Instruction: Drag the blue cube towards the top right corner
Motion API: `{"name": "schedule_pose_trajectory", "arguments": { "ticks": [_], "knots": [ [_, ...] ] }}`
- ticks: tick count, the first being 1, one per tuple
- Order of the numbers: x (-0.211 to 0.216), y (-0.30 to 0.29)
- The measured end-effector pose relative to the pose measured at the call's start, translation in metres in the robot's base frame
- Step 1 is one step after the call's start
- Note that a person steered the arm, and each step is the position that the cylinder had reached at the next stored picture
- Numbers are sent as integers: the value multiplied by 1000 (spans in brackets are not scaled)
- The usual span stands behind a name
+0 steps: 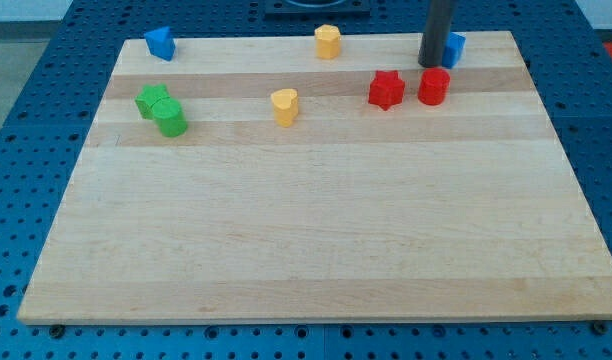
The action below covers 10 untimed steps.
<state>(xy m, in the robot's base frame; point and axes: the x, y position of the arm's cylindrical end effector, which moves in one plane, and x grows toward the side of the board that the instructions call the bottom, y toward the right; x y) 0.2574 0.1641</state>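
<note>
Below blue cube (454, 48), red cylinder (433, 87), red star (386, 89)

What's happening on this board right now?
My tip sits against the left side of the blue cube, which is partly hidden behind the rod near the board's top right. Just below are a red cylinder and a red star. A second blue block sits at the top left, untouched. The cube is close to the corner but not yet in it.
</note>
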Motion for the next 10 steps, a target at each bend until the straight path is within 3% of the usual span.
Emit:
{"name": "schedule_pose_trajectory", "arguments": {
  "ticks": [4, 10],
  "knots": [
    [-42, 7],
    [-42, 31]
  ]
}}
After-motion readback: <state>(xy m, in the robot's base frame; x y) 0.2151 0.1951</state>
